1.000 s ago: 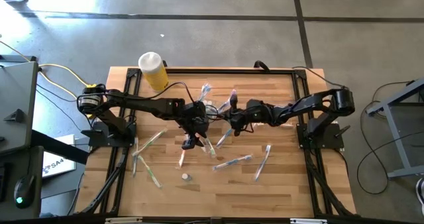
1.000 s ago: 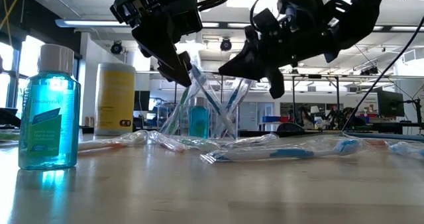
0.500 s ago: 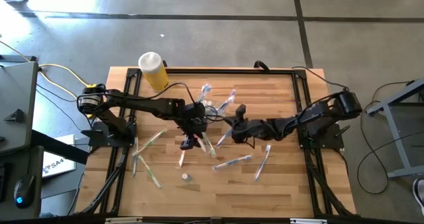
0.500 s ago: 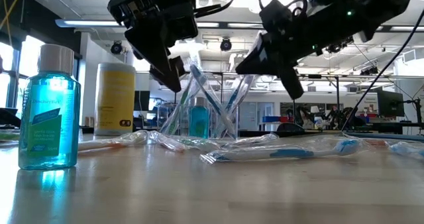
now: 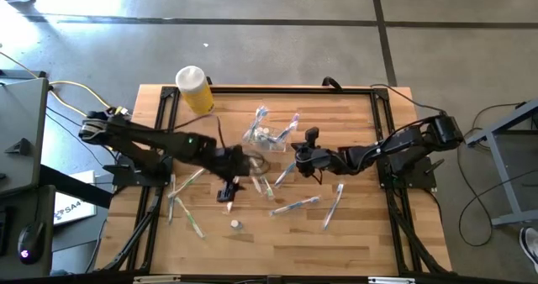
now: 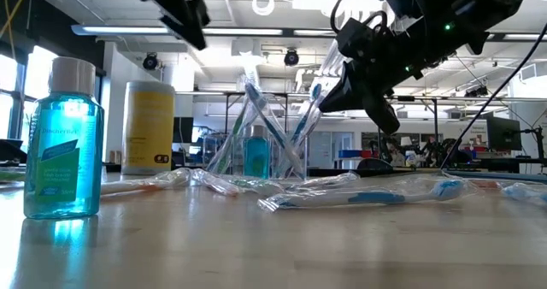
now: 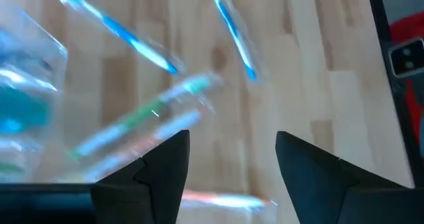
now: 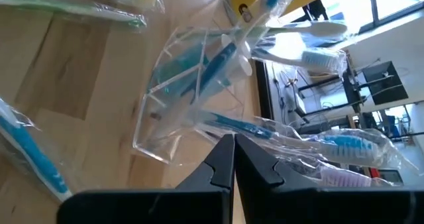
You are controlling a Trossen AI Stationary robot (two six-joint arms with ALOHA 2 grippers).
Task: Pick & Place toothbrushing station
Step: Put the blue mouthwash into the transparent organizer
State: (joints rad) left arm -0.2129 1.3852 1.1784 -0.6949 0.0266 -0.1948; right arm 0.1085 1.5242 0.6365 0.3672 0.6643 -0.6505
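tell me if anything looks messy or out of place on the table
Yes. Wrapped toothbrushes lie scattered flat across the wooden table at all angles, and only a few stand in the clear holder cup. A small white-capped bottle sits alone near the front.

High view — straight down over the whole table [image 5: 353,234]; low view — tabletop height, level toward the room. Each wrist view looks closely past its own fingers; the right wrist, low and high views share the clear holder cup [image 8: 192,105] [image 6: 256,139] [image 5: 262,137].
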